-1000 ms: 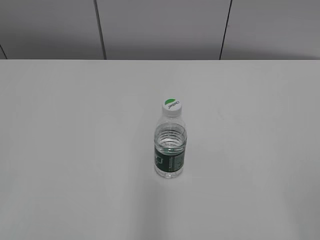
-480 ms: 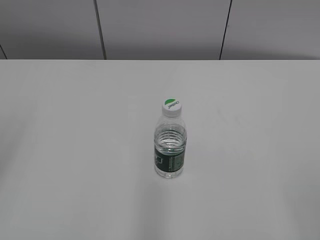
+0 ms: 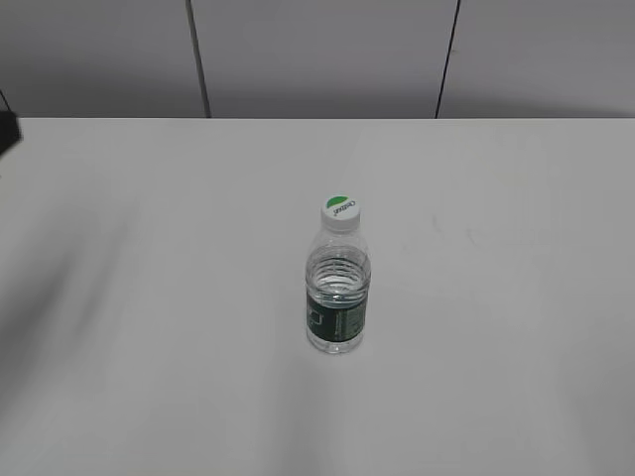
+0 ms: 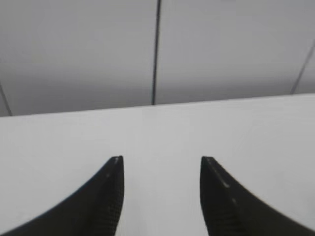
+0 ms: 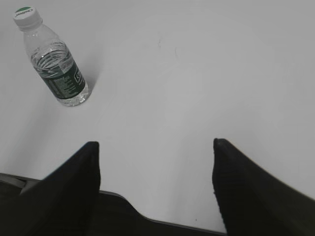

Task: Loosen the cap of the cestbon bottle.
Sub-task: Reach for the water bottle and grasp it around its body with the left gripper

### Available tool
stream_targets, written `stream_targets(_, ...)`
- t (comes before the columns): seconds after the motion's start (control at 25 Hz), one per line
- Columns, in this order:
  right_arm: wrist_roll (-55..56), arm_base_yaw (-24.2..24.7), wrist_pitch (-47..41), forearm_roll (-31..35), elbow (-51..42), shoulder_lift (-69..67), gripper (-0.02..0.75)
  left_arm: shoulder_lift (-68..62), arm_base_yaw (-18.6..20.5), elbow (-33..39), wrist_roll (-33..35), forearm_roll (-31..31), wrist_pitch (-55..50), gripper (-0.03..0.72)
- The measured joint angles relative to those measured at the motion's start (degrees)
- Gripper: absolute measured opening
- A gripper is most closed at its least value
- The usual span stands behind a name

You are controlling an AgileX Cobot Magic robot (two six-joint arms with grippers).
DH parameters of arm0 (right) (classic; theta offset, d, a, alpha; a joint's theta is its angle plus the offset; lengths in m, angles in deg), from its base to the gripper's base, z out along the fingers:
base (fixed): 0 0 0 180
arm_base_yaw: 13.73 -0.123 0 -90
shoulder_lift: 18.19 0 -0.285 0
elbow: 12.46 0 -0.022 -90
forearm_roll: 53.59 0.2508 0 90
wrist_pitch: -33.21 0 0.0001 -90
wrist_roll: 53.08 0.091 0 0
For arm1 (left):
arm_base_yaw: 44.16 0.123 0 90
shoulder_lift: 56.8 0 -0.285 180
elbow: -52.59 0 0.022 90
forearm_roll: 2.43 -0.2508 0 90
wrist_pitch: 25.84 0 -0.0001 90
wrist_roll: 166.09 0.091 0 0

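The cestbon bottle stands upright in the middle of the white table, clear with a dark green label band. Its cap, green and white on top, sits on the neck. In the right wrist view the bottle and cap are at the upper left, far from my right gripper, which is open and empty near the table's front edge. My left gripper is open and empty over bare table; the bottle is out of its view. A dark bit of the left arm shows at the exterior view's left edge.
A grey panelled wall runs behind the table's far edge. The table's front edge and a dark base show under my right gripper. A soft shadow lies on the table's left side.
A dark part of the left arm has entered the exterior view at the left edge, and its shadow has spread over the table's left side. The bottle has not moved.
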Motion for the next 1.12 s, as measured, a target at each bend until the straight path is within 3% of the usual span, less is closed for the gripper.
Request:
stream_targets(0.2, 0.0, 0.0, 0.0, 0.0, 0.0, 0.0, 0.543, -9.3, -10.2, 0.4, -2.0, -0.9, 1.2, 0.512)
stream_targets(0.48, 0.0, 0.0, 0.0, 0.0, 0.0, 0.0, 0.543, -19.9, -21.4, 0.5, -2.0, -6.2, 3.3, 0.529)
stream_targets(0.92, 0.0, 0.0, 0.0, 0.0, 0.0, 0.0, 0.543, -29.2, -23.0, 0.5, -3.0, -7.2, 11.6, 0.53)
stream_targets(1.12, 0.0, 0.0, 0.0, 0.0, 0.0, 0.0, 0.543, -29.4, -23.2, 0.5, -8.7, -17.3, 16.3, 0.577)
